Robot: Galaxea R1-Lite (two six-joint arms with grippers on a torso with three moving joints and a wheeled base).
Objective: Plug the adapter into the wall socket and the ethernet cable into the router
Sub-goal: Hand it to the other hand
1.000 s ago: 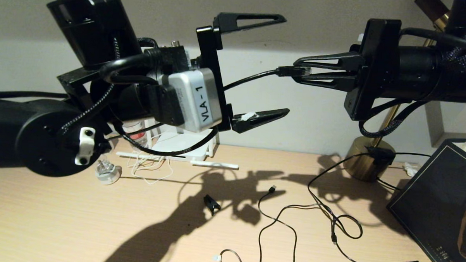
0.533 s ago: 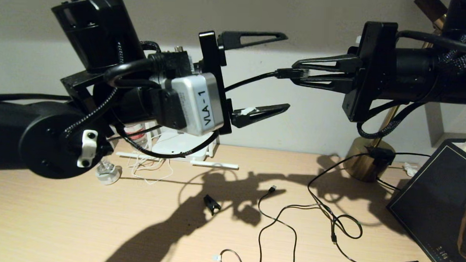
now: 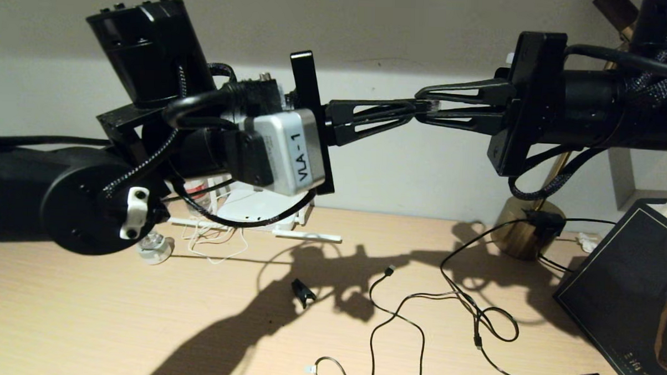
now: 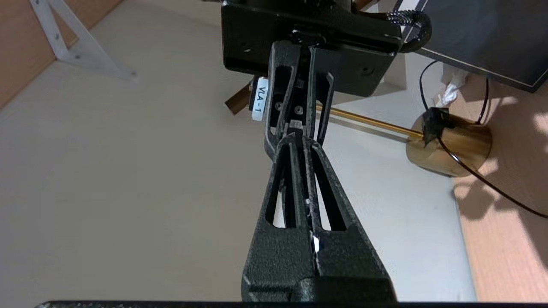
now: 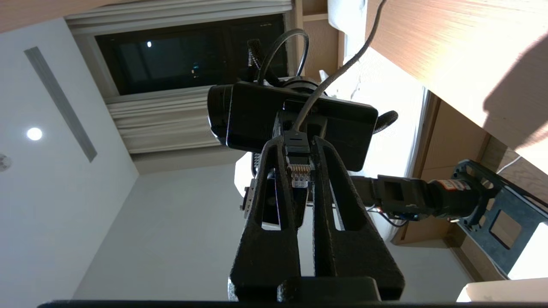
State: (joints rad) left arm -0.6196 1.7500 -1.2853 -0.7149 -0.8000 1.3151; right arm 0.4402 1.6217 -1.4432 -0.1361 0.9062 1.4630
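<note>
In the head view, both arms are raised above the desk (image 3: 113, 313) and meet tip to tip in front of the wall. The left gripper (image 3: 411, 110) is seen with its fingers drawn together on the black ethernet cable (image 3: 419, 106), just behind the connector. The right gripper (image 3: 422, 106) is clamped on the clear connector itself, its tips touching those of the left gripper. Below and behind the left gripper, the white router (image 3: 255, 204) is partly hidden by the left arm, with its stick antennas lying flat on the desk. Loose black cables (image 3: 417, 318) are strewn on the desk beneath the right gripper, beside a brass lamp base (image 3: 523, 230).

In the left wrist view, the left gripper (image 4: 305, 143) is shown closed, with almost no gap between its fingers (image 4: 319, 171). The right gripper's fingers are met directly ahead of its tips. The brass lamp base (image 4: 458, 147) is visible beyond, off to one side.

In the right wrist view, the right gripper (image 5: 298, 152) is seen pinching the ethernet cable's clear connector (image 5: 299, 173) between its fingers (image 5: 329, 171), gold contacts facing the camera. The black cable (image 5: 338, 72) is led away from the tips toward the left arm's mount.

The adapter and the wall socket cannot be identified in any view.
</note>
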